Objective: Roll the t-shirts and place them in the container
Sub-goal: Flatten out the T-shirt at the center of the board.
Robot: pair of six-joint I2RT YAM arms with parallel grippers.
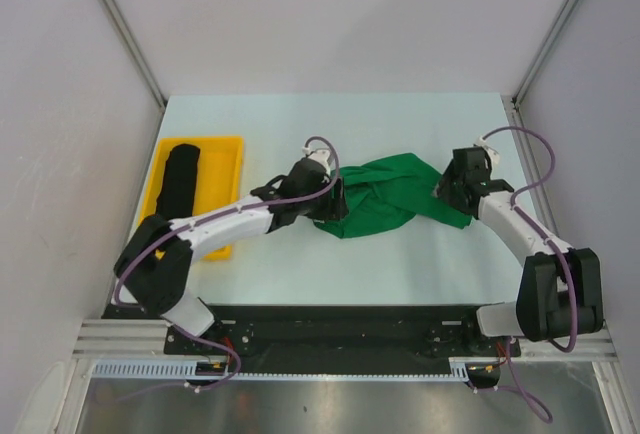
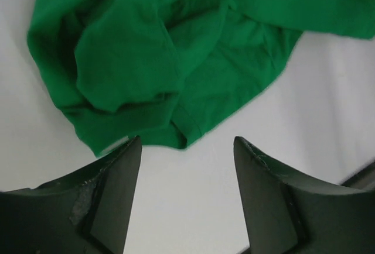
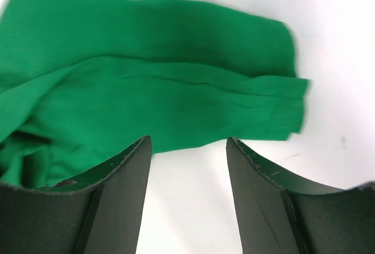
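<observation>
Lying crumpled on the pale table (image 1: pixel 290 124), the green t-shirt (image 1: pixel 385 202) sits between the left gripper (image 2: pixel 187 148) and the right gripper (image 3: pixel 188 146), both spread wide and holding nothing. The black t-shirt (image 1: pixel 182 179) lies rolled in a yellow tray (image 1: pixel 222 169), and plain grey walls (image 1: pixel 330 14) enclose the table.

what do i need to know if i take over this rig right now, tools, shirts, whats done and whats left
Left tool: open, empty, at the left end of the green t-shirt.
Right tool: open, empty, at the shirt's right end.
The green t-shirt lies bunched and twisted on the table between the two arms, not a tidy roll.
Black t-shirt: rolled, lying in the yellow tray on the left.
Done: the black one is rolled.
Left: roll the green one.
</observation>
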